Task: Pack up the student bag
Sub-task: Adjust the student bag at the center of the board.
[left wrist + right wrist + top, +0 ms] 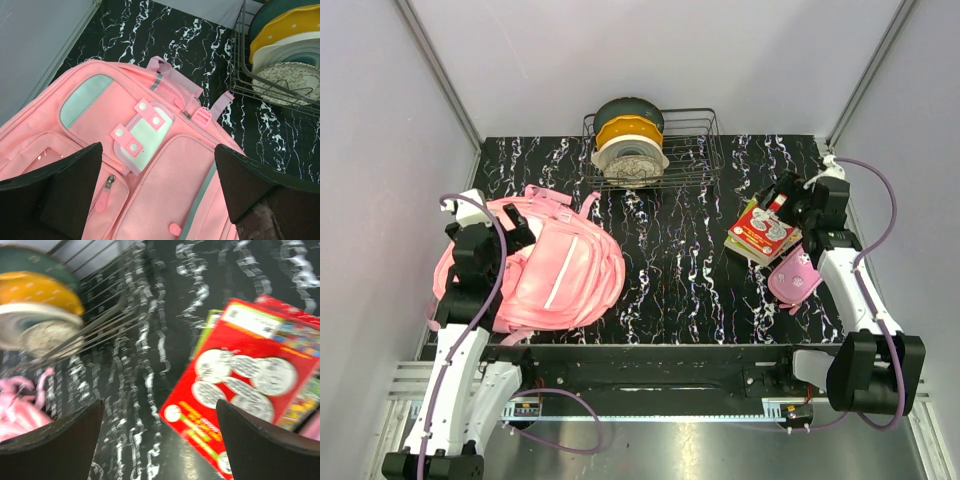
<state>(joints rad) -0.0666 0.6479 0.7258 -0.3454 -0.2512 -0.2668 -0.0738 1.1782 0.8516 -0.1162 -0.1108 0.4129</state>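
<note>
Left gripper (157,150), spread, hung over the bag (560,270) at 9 o'clock; right gripper (159,407), spread, over the books (763,232) at 3 o'clock. Risk: the bag looked zipped, so books could jam.

Nothing legible in any view. Blurred white sticker (248,320) and yellowish lettering on the cover of the red book (240,390), too smeared to make out.
</note>
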